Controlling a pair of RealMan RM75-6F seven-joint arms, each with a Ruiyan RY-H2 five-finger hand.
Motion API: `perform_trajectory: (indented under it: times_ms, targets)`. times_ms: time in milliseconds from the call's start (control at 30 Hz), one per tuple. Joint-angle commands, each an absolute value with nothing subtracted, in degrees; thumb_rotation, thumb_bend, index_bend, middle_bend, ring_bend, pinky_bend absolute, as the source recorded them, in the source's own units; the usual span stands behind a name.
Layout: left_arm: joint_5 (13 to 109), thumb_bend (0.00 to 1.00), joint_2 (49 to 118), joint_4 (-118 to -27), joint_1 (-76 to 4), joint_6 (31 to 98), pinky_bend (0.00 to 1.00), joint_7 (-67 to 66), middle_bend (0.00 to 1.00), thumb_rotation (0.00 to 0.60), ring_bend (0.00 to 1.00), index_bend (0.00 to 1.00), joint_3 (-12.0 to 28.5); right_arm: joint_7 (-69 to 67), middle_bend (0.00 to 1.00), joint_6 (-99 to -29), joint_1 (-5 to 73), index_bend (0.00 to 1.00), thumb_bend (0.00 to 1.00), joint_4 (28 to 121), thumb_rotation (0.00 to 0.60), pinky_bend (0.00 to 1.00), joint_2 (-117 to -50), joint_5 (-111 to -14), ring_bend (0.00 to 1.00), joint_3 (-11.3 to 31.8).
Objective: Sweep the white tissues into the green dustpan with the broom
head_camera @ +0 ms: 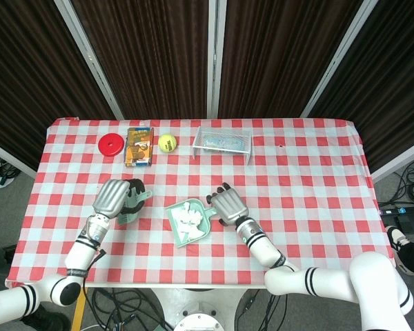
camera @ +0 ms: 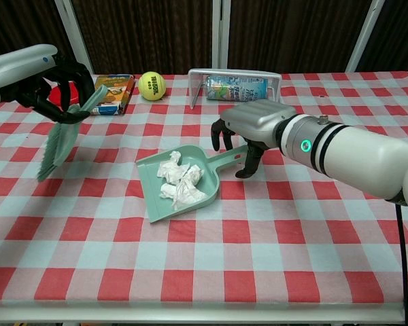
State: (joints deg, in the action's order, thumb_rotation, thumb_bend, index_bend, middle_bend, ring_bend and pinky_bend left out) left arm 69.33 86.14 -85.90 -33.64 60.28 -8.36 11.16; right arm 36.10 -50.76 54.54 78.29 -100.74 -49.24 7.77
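The green dustpan [camera: 149, 182] [head_camera: 190, 237] lies flat on the checked cloth near the table's middle. Crumpled white tissues [camera: 180, 183] [head_camera: 188, 216] lie inside it. My right hand [camera: 250, 130] [head_camera: 228, 205] is open around the dustpan's handle [camera: 226, 159] on its right side. My left hand [camera: 46, 83] [head_camera: 113, 196] holds the green broom [camera: 60, 139] [head_camera: 132, 207] well to the left of the dustpan. The broom hangs bristles down, tilted, above the cloth and apart from the pan.
Along the far edge stand a red disc [head_camera: 110, 145], an orange box [camera: 113, 94] [head_camera: 139, 146], a tennis ball [camera: 151, 85] [head_camera: 167, 143] and a clear holder with a can [camera: 234, 87] [head_camera: 223, 141]. The table's front edge runs close below the dustpan.
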Motion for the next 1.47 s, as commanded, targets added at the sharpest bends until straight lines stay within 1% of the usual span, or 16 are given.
perform_trajectory:
  times_ms: [33,133,300,467,667,767,833,867,900,933,1000,1067,1100,1200,1333,1467]
  targets:
    - [64.77,0.47,85.26,-84.07,-35.66,57.24,0.87,-18.26,0.51,0.600,0.55,0.50,9.75,36.57,0.33,-52.34,53.84,0.28,0.09,80.72,0.600,0.13,-98.72,-49.51,0.18,7.86]
    - [60.62,0.47,85.80,-83.81,-37.08,55.75,0.86,-24.38,0.48,0.600,0.53,0.47,9.54,36.37,0.31,-54.22,52.74,0.25,0.09,84.18,0.600,0.13,-95.37,-50.20,0.16,8.10]
    - [54.80,0.47,86.27,-85.13,-38.96,54.10,0.86,-29.26,0.43,0.600,0.50,0.39,9.79,35.02,0.30,-57.55,50.20,0.22,0.09,90.88,0.600,0.13,-87.97,-52.46,0.15,8.27]
    - [52.24,0.37,86.64,-86.35,-39.18,54.25,0.86,-27.84,0.41,0.600,0.50,0.31,10.76,30.22,0.30,-60.09,46.49,0.20,0.09,96.36,0.600,0.13,-80.22,-56.34,0.15,7.85]
    - [58.56,0.27,81.50,-92.35,-34.23,60.86,0.86,-16.84,0.40,0.600,0.48,0.30,12.37,23.09,0.30,-64.62,40.35,0.20,0.09,98.96,0.600,0.12,-70.95,-62.95,0.15,5.98]
    - [61.93,0.23,77.66,-94.02,-30.62,65.08,0.84,-11.57,0.40,0.600,0.46,0.30,12.24,19.39,0.30,-67.19,36.92,0.20,0.12,99.42,0.600,0.12,-66.97,-66.03,0.15,4.71]
    - [63.79,0.23,75.62,-93.50,-27.90,68.63,0.78,-9.22,0.40,0.600,0.43,0.30,11.69,17.04,0.30,-68.96,34.41,0.20,0.15,99.29,0.600,0.12,-64.50,-68.08,0.14,3.55]
    - [64.75,0.22,75.06,-92.66,-26.80,70.14,0.73,-8.43,0.40,0.600,0.41,0.30,11.28,16.08,0.29,-69.85,33.31,0.20,0.17,99.22,0.600,0.12,-63.54,-68.95,0.13,3.08]
    - [65.50,0.22,74.56,-91.58,-25.70,71.42,0.65,-7.88,0.39,0.600,0.38,0.30,10.71,15.03,0.27,-70.85,32.16,0.19,0.18,99.11,0.600,0.12,-62.69,-69.91,0.10,2.60]
    - [66.15,0.22,73.95,-89.99,-24.30,72.95,0.60,-7.81,0.38,0.600,0.36,0.30,9.86,13.53,0.25,-72.02,30.66,0.18,0.19,98.92,0.600,0.11,-61.57,-71.26,0.08,1.87]
    - [68.48,0.21,72.92,-87.28,-22.05,74.77,0.44,-6.85,0.33,0.600,0.28,0.29,7.68,10.88,0.18,-74.25,27.97,0.12,0.21,98.64,0.600,0.06,-59.76,-73.48,0.02,0.68]
    - [70.53,0.20,72.24,-85.33,-19.98,76.30,0.35,-5.37,0.29,0.600,0.23,0.29,5.74,8.59,0.12,-76.84,25.48,0.04,0.22,98.35,0.600,0.01,-58.76,-75.34,0.00,-0.16]
    - [71.67,0.19,71.81,-84.42,-18.56,77.35,0.31,-4.42,0.28,0.600,0.22,0.29,4.54,6.82,0.11,-78.58,23.76,0.03,0.22,98.11,0.600,0.01,-58.29,-76.57,0.00,-0.75]
    - [73.60,0.17,71.84,-82.57,-14.77,81.46,0.26,-3.56,0.27,0.600,0.20,0.28,2.44,2.34,0.08,-82.96,19.48,0.00,0.22,96.76,0.600,0.00,-58.09,-79.12,0.00,-1.97]
    - [74.16,0.15,72.55,-82.01,-9.86,86.46,0.25,-1.89,0.27,0.600,0.20,0.28,1.03,-2.89,0.09,-87.64,14.53,0.00,0.23,94.46,0.600,0.00,-58.91,-81.72,0.00,-3.30]
    - [75.02,0.15,71.83,-83.54,-6.18,89.63,0.25,-1.84,0.27,0.600,0.20,0.28,-0.39,-2.45,0.10,-91.52,10.62,0.00,0.25,92.92,0.600,0.00,-59.84,-83.14,0.00,-3.97]
